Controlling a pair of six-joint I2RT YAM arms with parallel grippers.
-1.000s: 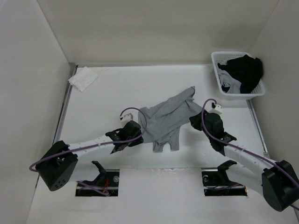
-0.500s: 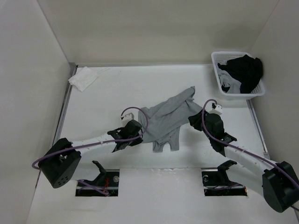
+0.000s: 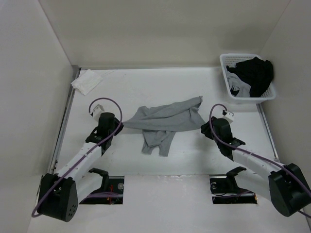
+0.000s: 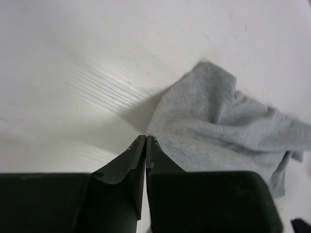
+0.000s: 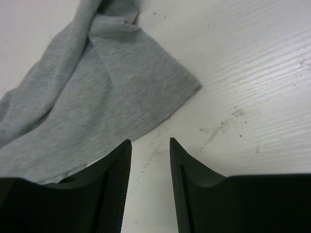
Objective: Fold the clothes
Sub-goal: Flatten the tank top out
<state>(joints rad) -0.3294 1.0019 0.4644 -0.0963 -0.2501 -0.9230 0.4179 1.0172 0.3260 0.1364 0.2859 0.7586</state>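
Clothes central; basket far-right; white cloth far-left

The plain light-grey garment lies rumpled on the white table, stretched into a long sideways band, a bunched flap trailing toward the near edge.

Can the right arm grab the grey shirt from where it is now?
Probably yes. The right gripper is open, and the grey shirt lies flat on the table just ahead of it and a little to one side, with nothing between them.
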